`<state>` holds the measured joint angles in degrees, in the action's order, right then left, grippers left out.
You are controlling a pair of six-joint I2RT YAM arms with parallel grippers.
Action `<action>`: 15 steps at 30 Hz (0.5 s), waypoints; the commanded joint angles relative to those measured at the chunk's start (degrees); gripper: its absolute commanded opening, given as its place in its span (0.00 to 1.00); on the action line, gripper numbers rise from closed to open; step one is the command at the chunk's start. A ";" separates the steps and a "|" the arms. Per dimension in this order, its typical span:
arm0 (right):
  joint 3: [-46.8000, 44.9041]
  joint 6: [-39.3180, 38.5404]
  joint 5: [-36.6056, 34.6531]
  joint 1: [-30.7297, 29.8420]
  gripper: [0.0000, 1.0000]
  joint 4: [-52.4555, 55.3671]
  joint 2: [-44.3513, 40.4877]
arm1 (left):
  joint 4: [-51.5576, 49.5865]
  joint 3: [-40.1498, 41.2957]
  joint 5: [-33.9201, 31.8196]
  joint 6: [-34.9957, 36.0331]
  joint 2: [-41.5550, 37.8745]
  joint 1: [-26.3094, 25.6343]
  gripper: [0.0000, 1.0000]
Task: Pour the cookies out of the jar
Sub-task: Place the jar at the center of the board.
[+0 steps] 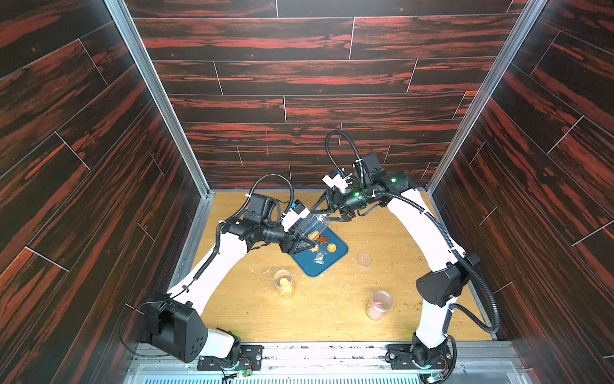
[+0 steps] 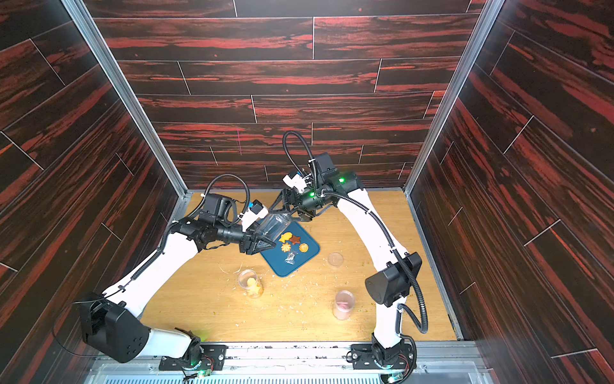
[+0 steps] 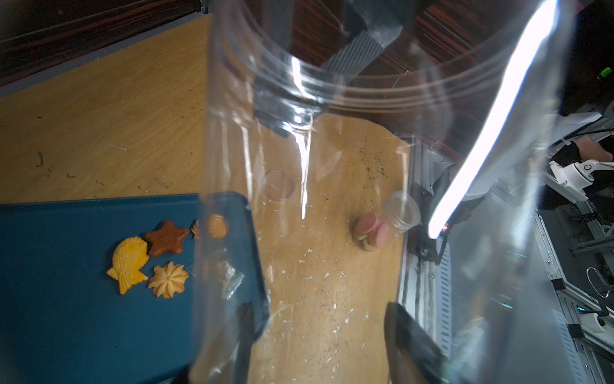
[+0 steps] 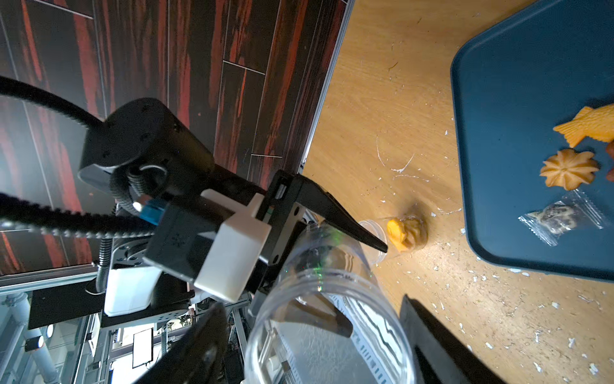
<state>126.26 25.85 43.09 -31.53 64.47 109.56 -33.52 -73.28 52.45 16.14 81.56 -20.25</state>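
**Pouring pose over the tray.** My left pincer [image 3: 319,307] is clamping the clear jar [image 2: 274,224] near its base. It is holding the jar tilted above the far edge of the blue tray [image 2: 285,270], with the mouth pointing towards my right pincer [image 4: 313,301]. The right jaws are standing wide on either side of the threaded rim. I cannot tell whether a pad is touching it, as both fingers are blurring at the edge of the right wrist view. The cookies [image 3: 167,237] are lying on the tray just beside the jar: a yellow fish, a brown star and two swirls. In the left wrist view one swirl is showing only warped through the jar wall, and in the right wrist view the frame edge is cutting off the fish. A small crinkled packet [image 4: 561,217] is lying next to them. Nearer my bases, a yellow-filled jar [image 1: 284,282] and a pink-filled jar [image 1: 378,304] are standing well apart on the table [image 1: 332,319], their contents recognisable as cookies. A clear lid [image 1: 363,259] is lying near the tray.
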 commanded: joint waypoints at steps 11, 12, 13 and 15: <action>-2.65 -1.54 3.14 -0.42 0.69 1.51 0.50 | -1.92 -0.90 -0.20 1.41 -1.70 -0.14 0.60; -2.78 -1.59 3.16 -0.46 0.68 1.45 0.40 | -1.98 -0.90 -0.28 1.40 -1.67 -0.14 0.60; -2.84 -1.58 3.13 -0.46 0.68 1.45 0.35 | -1.99 -0.90 -0.33 1.35 -1.67 -0.14 0.60; -3.00 -1.68 2.81 -0.46 0.68 1.51 0.20 | -1.92 -0.93 -0.41 1.19 -1.64 -0.14 0.61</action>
<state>123.94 25.21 44.29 -31.44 64.31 109.56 -35.59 -73.28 52.03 16.60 81.25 -20.25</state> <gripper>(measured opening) 0.684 0.656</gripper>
